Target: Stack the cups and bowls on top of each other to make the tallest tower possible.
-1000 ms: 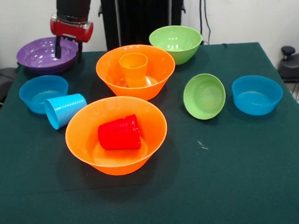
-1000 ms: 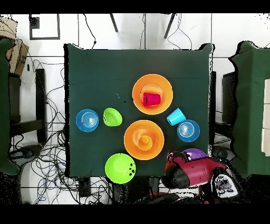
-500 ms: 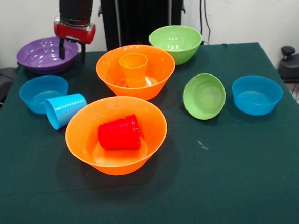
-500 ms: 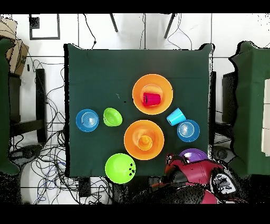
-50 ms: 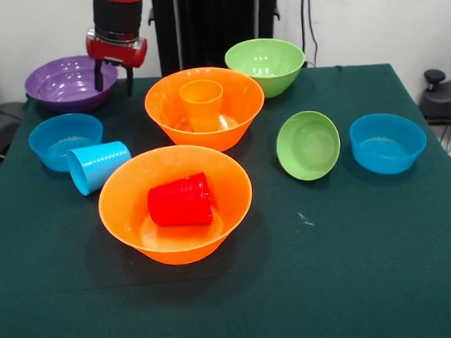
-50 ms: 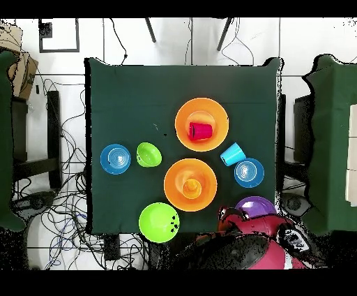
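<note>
The claw (image 5: 113,78) is spread and empty beside the purple bowl (image 5: 65,81); it should pinch the rim gently.

Bright plastic on a dark green worktop (image 5: 369,267)

Two orange bowls (image 5: 175,203) (image 5: 205,107) hold a red cup (image 5: 180,200) and an orange cup (image 5: 202,104); the other bowls are purple (image 5: 61,82), green and blue.
</note>
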You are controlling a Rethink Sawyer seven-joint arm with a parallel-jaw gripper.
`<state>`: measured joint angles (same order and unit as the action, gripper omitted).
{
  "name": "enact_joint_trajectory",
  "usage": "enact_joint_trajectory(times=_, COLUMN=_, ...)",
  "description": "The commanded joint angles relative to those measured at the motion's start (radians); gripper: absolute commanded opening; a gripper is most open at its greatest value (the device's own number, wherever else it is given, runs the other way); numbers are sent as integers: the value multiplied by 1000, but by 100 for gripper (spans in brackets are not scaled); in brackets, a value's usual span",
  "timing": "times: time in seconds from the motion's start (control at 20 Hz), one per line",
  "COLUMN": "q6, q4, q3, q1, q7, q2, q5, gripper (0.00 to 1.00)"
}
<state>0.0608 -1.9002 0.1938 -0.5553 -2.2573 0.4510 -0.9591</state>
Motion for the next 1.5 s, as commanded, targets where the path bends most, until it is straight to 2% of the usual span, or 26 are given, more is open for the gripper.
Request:
enact_joint_trajectory(times=0.05, q6=86, q4=103, q3=-54, q1=31, q7=-79, q2=-52, q5=48, gripper=100)
enact_joint_trajectory(times=0.1, q6=92, q4=106, q3=-44, q1=38, q7=-79, q2=-54, q5=52, gripper=0)
enact_joint_trajectory(times=0.3, q6=104, q4=113, q3=-18, q1=64, q7=-76, q2=-55, q5=58, gripper=0)
enact_joint_trajectory(times=0.65, q6=72, q4=87, q3=-55, q1=28, q7=-63, q2=-28, q5=37, gripper=0)
enact_joint_trajectory(times=1.05, q6=75, q4=83, q3=-54, q1=22, q7=-61, q2=-25, q5=33, gripper=0)
enact_joint_trajectory(times=1.5, q6=-70, q4=-29, q3=-160, q1=-44, q7=-6, q2=136, q5=37, gripper=0)
